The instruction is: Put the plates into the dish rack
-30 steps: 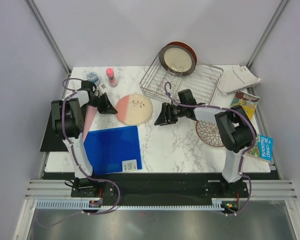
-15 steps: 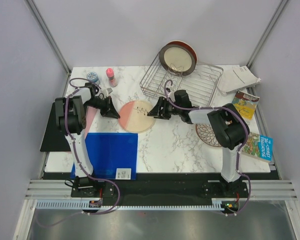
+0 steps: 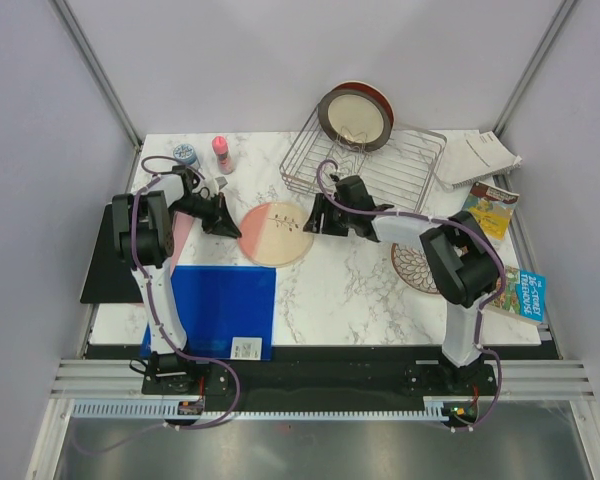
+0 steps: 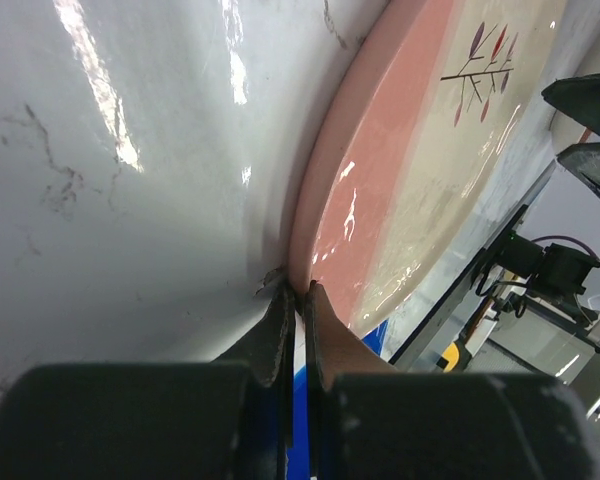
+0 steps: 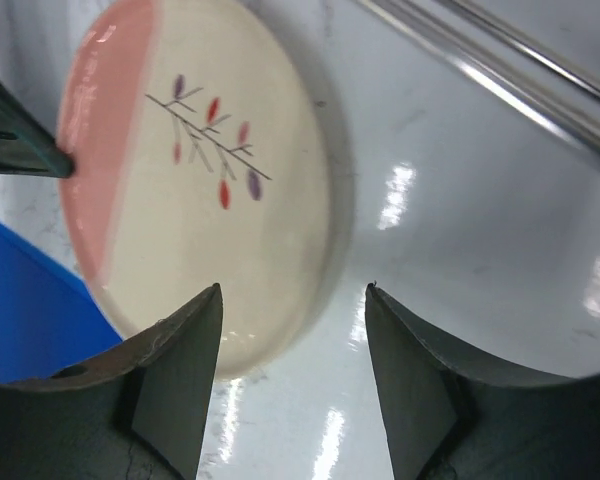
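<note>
The cream-pink plate with the twig mark lies on the marble table. My left gripper is shut on its pink left rim. My right gripper is open at the plate's right edge, its fingers on either side of the rim, not touching. The silver wire dish rack stands at the back with the cream brown-rimmed plate upright in it and a red-orange plate behind that one. The white petal-pattern plate lies flat under the right arm.
A blue mat lies at the front left. A pink bottle and a small blue-lidded jar stand at the back left. Papers and books lie along the right edge.
My left gripper has kept hold of the plate and moved it a little to the right and forward. My right gripper has moved a little toward the back at the plate's right edge, still open.
</note>
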`<move>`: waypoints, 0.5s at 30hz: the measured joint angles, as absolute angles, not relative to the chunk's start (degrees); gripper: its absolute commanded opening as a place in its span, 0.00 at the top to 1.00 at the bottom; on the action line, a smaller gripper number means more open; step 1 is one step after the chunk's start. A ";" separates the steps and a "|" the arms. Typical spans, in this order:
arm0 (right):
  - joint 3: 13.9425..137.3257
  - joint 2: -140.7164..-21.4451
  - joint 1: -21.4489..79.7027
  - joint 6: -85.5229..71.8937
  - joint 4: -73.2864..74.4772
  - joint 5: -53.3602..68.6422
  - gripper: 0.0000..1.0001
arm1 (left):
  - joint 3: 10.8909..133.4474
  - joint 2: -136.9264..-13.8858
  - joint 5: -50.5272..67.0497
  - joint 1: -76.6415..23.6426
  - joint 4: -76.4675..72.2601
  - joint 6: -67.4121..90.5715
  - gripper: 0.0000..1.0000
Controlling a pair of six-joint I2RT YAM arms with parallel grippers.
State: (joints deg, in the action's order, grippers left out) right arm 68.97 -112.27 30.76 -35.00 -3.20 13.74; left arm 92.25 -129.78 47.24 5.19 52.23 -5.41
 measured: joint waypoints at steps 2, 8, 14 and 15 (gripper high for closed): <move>67.92 -110.96 30.74 -33.80 -0.78 11.14 0.34 | 92.25 -129.78 47.29 5.15 52.23 -5.41 0.98; 67.61 -111.28 32.42 -32.29 2.42 5.87 0.34 | 92.25 -129.78 47.29 5.13 52.25 -5.41 0.98; 70.96 -116.38 34.74 -35.73 -5.10 8.16 0.37 | 92.33 -129.78 47.05 5.17 52.60 -5.50 0.98; 70.96 -116.84 34.63 -36.49 -6.37 8.93 0.37 | 92.40 -129.78 46.94 5.48 52.88 -5.67 0.98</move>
